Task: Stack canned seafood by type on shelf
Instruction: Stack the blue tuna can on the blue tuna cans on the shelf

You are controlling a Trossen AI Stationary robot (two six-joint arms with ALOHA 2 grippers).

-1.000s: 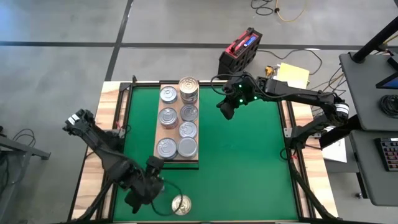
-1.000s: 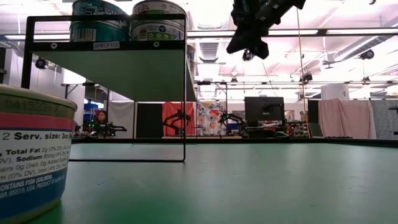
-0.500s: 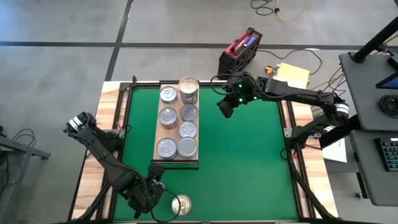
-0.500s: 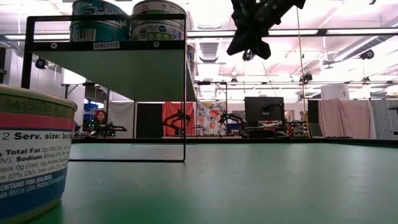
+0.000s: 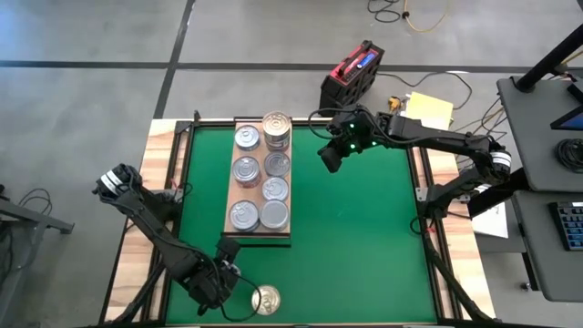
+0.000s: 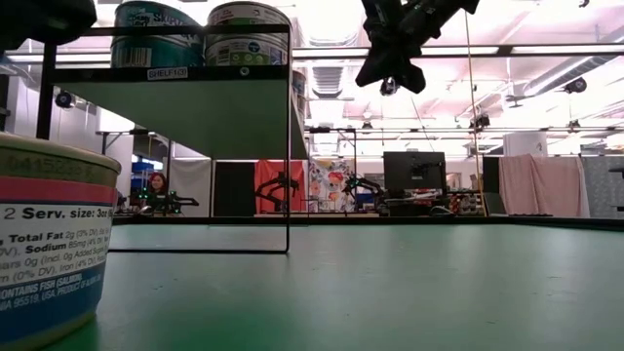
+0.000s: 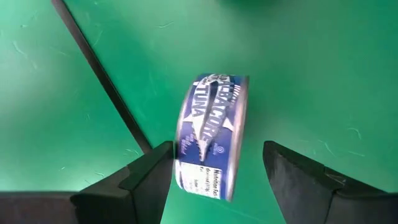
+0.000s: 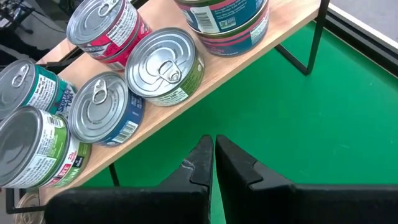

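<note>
One tin (image 5: 266, 299) stands on the green mat near the table's near edge. In the left wrist view a blue-labelled tuna tin (image 7: 210, 138) lies on its side. The standing tin fills the low view's left foreground (image 6: 49, 244). My left gripper (image 5: 226, 286) is open just left of it. Its two fingers hover above the tuna tin without plainly touching. Several silver-lidded tins rest on the wooden shelf (image 5: 239, 196), with a stacked pile (image 5: 276, 130) at its far end. My right gripper (image 5: 332, 158) is shut and hovers right of the shelf's far end (image 8: 213, 155).
The shelf stands on a thin black frame (image 6: 289, 146) raised above the mat. The mat right of the shelf (image 5: 364, 237) is open green surface. Wooden table borders (image 5: 137, 246) flank the mat. A red and black case (image 5: 353, 71) lies on the floor beyond the far edge.
My left gripper has moved down closer to the tuna tin. Part of the left arm now shows at the top left of the low view.
</note>
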